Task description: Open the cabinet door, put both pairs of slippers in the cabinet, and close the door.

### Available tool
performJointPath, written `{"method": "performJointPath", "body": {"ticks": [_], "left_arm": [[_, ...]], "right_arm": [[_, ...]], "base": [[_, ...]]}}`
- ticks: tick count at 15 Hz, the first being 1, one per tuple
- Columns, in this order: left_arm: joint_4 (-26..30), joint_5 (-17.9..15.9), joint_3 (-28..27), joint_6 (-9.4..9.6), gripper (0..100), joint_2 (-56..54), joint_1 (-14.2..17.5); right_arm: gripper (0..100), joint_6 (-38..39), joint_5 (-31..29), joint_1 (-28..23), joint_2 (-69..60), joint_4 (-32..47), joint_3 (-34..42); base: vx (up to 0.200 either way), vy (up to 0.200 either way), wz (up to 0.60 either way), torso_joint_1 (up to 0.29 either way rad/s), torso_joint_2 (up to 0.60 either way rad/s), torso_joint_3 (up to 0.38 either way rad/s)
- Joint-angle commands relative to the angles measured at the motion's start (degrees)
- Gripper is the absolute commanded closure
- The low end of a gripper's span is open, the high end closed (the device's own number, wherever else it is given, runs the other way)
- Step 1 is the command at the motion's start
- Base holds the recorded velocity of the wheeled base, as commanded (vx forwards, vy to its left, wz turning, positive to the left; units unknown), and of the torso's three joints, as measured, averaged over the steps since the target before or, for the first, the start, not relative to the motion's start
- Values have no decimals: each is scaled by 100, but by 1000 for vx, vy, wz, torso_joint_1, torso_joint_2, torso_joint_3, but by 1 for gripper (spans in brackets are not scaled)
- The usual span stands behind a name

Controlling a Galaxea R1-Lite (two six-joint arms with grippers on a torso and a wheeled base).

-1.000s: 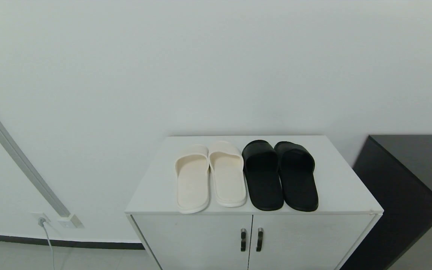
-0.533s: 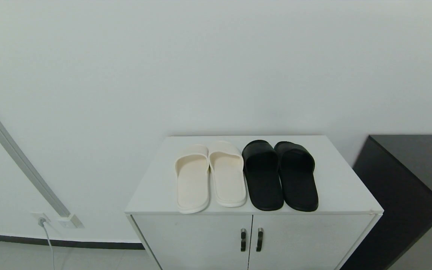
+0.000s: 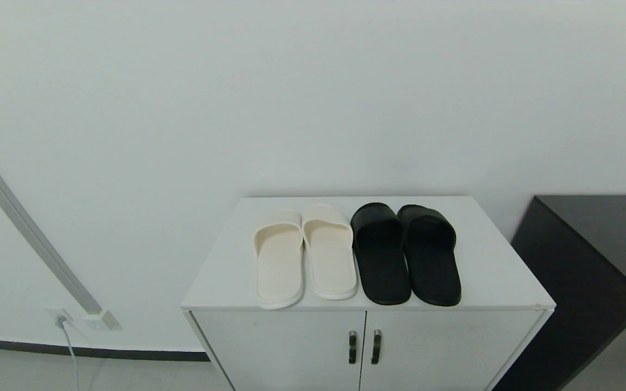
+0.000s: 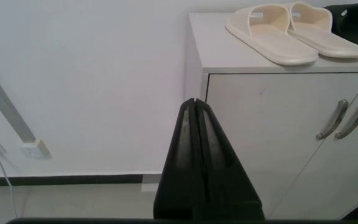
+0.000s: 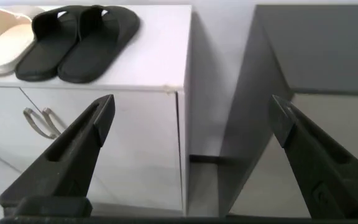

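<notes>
White cabinet [image 3: 498, 271]: is standing against the pale wall, both doors sitting shut, the left door [image 3: 280, 347] and right door [image 3: 443, 347] meeting at the middle, with two dark upright handles [image 3: 352, 346] hanging side by side at the seam. Cream slippers [image 3: 305, 255]: one pair, lying flat on the cabinet top, soles down, toes pointing toward the wall, heels reaching the front edge, the two touching along their inner sides. Black slippers [image 3: 406, 255]: one pair, lying flat just to the right of the cream pair in the same direction, the nearer black one touching the nearer cream one. Left gripper [image 4: 196, 109]: is hanging low in front of the cabinet's left corner, below the level of the top, its two dark fingers pressing flat together with nothing between them; the cream pair is showing above it on the cabinet top. Right gripper [image 5: 192, 104]: is hovering low off the cabinet's right front corner, fingers spreading wide apart and carrying nothing, well clear of the black pair. Dark cabinet [image 3: 590, 260]: is standing to the right of the white one, with a narrow gap between the two. Wall socket [image 3: 58, 317]: is sitting low on the wall to the left, a grey cable trailing down from it. Grey conduit strip [image 3: 19, 217]: is running diagonally down the wall toward the socket.
</notes>
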Motion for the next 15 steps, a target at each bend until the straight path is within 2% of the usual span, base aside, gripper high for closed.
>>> {"method": "performJointPath", "body": {"ticks": [1,4,7,10,15], "left_arm": [[0,2,2,-2,100,7,0],[0,2,2,16,100,7,0],[0,11,2,16,100,7,0],[0,11,2,25,100,7,0],[0,2,2,16,100,7,0]], "right_arm": [[0,226,54,507,1690,-327,-678],[0,789,-306,1421,2666,-362,-1188],[0,1193,-921,2291,3457,-890,-1337],[0,1377,-1405,2792,4318,-1470,-1548],[0,1755,-2231,3513,5575,-1531,-2682]], "base": [[0,0,0,0,0,0],[0,0,0,0,0,0],[0,0,0,0,0,0],[0,0,0,0,0,0],[0,0,0,0,0,0]]}}
